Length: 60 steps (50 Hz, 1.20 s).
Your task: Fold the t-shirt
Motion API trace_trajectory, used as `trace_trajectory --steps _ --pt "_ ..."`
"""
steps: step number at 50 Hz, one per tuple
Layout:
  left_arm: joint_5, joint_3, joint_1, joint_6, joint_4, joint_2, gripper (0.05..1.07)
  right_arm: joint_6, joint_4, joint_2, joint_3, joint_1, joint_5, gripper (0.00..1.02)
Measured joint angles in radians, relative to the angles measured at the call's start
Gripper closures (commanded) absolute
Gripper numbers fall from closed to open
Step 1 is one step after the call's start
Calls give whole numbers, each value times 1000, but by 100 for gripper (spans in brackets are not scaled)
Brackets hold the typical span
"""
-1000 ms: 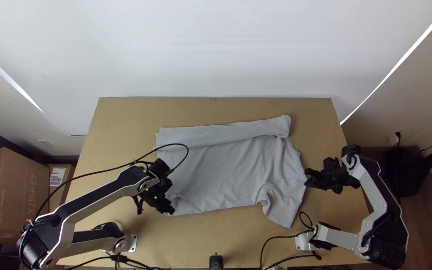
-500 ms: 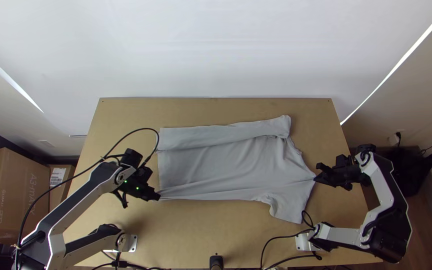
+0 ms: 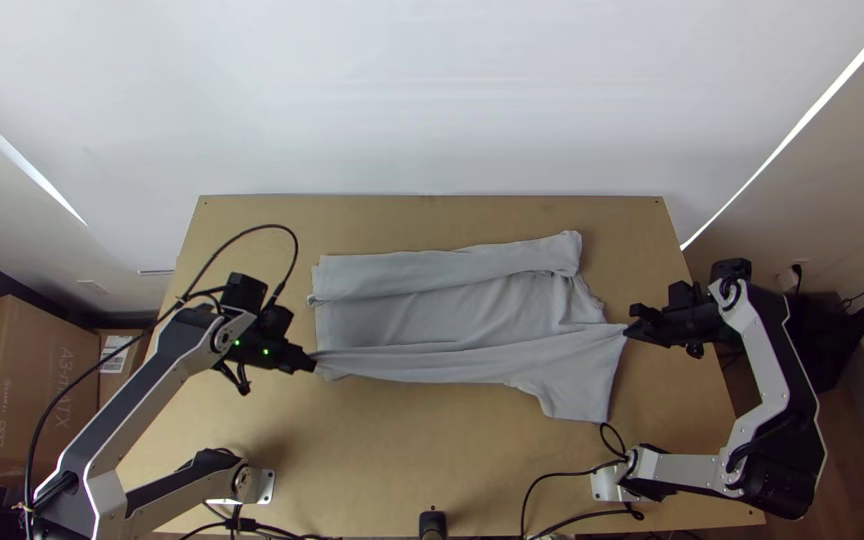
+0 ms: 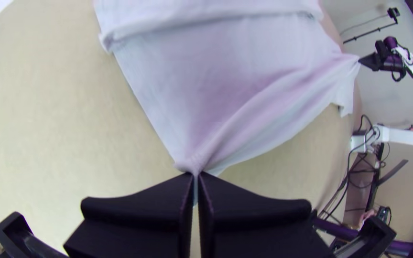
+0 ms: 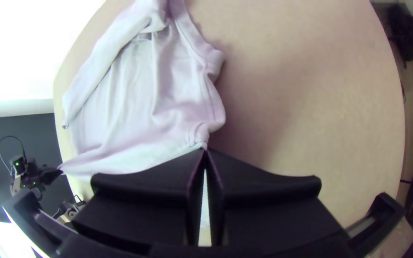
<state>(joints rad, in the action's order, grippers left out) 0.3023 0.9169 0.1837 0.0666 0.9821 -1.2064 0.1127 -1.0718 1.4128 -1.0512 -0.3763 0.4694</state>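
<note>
Grey t-shirt [image 3: 432, 310] pulled taut over the table [image 3: 402, 460], both grippers' fingers [image 4: 168, 196] clamped on it (far side's folded over, btw).

A light wooden table [image 3: 402, 445] carries a grey t-shirt [image 3: 472, 312], its far side folded inward.

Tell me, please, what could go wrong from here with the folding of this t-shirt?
The left gripper and right gripper each pinch only a small bit of the t-shirt, so a hold might slip if they pull harder. The near sleeve extends loose toward the table's near edge and could land crooked or bunched. The cloth between the grippers is drawn into long creases, which may end up inside the fold.
</note>
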Motion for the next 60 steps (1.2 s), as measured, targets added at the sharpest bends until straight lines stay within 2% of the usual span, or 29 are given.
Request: trace_trajectory --steps 15,43,60 --pt "0 159 -66 -30 -52 -137 104 -34 18 84 -163 74 3 100" --pt "0 484 -113 -51 -118 -437 104 -133 103 433 -563 218 3 100" --pt "0 635 -163 -51 -161 -624 104 -215 165 637 -767 244 3 100"
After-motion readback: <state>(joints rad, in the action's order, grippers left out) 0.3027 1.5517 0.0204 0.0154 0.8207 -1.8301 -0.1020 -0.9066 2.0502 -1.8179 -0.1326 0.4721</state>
